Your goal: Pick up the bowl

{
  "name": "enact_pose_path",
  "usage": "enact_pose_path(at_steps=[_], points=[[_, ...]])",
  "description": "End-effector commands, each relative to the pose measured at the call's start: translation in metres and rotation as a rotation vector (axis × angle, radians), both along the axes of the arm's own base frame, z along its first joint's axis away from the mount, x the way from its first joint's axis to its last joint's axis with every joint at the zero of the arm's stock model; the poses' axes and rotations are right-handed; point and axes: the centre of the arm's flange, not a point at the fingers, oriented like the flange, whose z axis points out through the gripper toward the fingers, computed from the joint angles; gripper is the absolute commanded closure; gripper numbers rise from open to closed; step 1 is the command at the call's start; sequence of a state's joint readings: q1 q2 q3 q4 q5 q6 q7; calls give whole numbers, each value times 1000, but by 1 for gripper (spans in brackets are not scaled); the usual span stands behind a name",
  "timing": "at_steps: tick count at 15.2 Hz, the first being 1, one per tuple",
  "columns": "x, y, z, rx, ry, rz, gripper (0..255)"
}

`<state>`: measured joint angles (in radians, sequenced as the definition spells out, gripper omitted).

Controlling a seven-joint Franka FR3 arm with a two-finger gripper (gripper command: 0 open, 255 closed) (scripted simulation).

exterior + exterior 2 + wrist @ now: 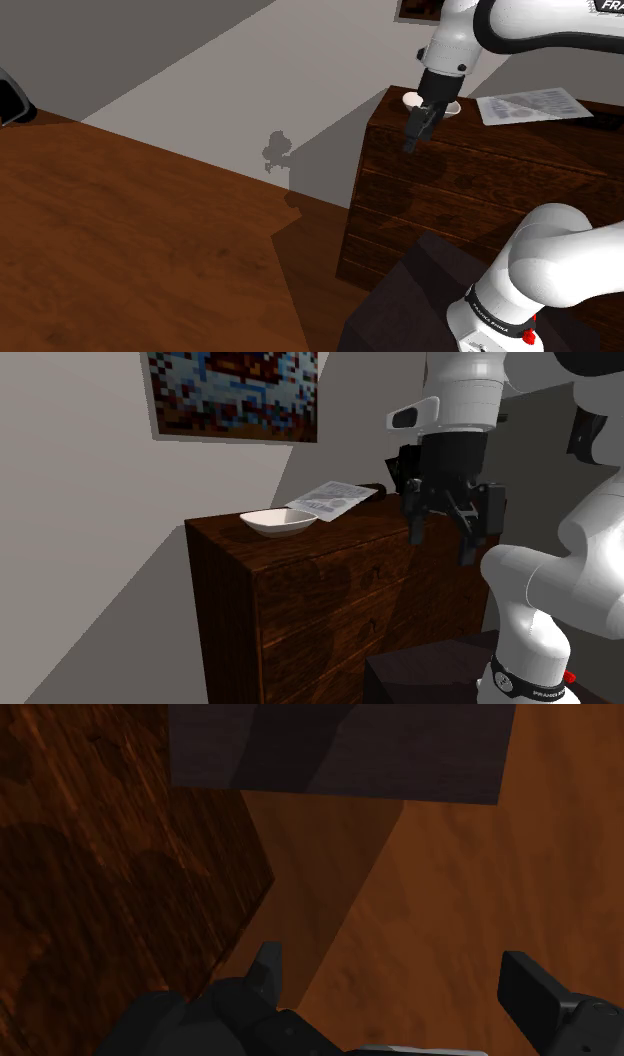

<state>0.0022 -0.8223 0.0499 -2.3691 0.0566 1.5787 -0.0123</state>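
A shallow white bowl [280, 521] rests on the top of a dark wooden dresser [330, 602], near its corner by the wall. In the shoulder view the bowl [411, 99] peeks out from behind the hand. My black gripper [442, 537] hangs open in front of the dresser's drawer face, apart from the bowl and off to the second exterior view's right of it. Nothing sits between its fingers. The wrist view has both fingertips [265, 966] standing wide apart over the brown wooden floor [440, 894]; my gripper [395, 984] points downward there.
A printed sheet of paper [332, 498] lies on the dresser top behind the bowl. A framed picture [235, 392] hangs on the wall above. My dark stand [420, 290] sits close before the dresser. Wooden floor [130, 240] spreads to the shoulder view's left.
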Motion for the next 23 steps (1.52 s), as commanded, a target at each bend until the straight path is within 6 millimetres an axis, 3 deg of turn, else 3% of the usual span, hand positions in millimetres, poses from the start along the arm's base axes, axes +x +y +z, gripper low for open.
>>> enact_pose_path(at_steps=[1, 12, 23], points=[[0, 0, 0, 0, 0, 0, 0], [36, -111, -19, -192, 31, 94, 0], [83, -219, -19, -385, 62, 189, 0]])
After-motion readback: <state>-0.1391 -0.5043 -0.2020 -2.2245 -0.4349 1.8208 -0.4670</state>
